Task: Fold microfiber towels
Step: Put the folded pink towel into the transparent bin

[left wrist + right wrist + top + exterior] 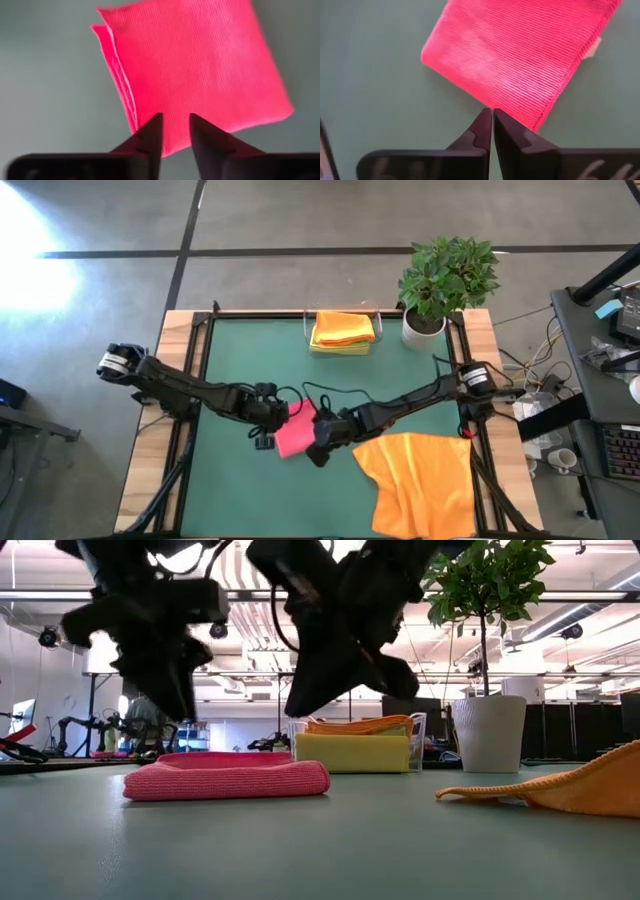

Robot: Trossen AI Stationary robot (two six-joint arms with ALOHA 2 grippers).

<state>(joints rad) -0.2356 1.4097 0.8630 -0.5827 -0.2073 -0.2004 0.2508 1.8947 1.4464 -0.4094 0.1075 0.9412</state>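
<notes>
Lying folded flat on the green mat [240, 370], the pink towel [296, 432] sat well in front of the plant [447, 275], its long axis tilted, running diagonally across the mat. The left gripper [175, 131] hovered above it, fingers slightly parted, grasping nothing. The right gripper [492, 125] hung over it too, fingers pressed together and empty. An orange towel [420, 480] sprawled unfolded in front of the plant; a yellow-and-orange stack [342, 331] lay just beside the plant.

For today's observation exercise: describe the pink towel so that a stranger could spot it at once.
On the green table mat, look at the middle, between the two grippers. The pink towel lies there, folded flat. It is the only pink cloth; the others are orange or yellow.
</notes>
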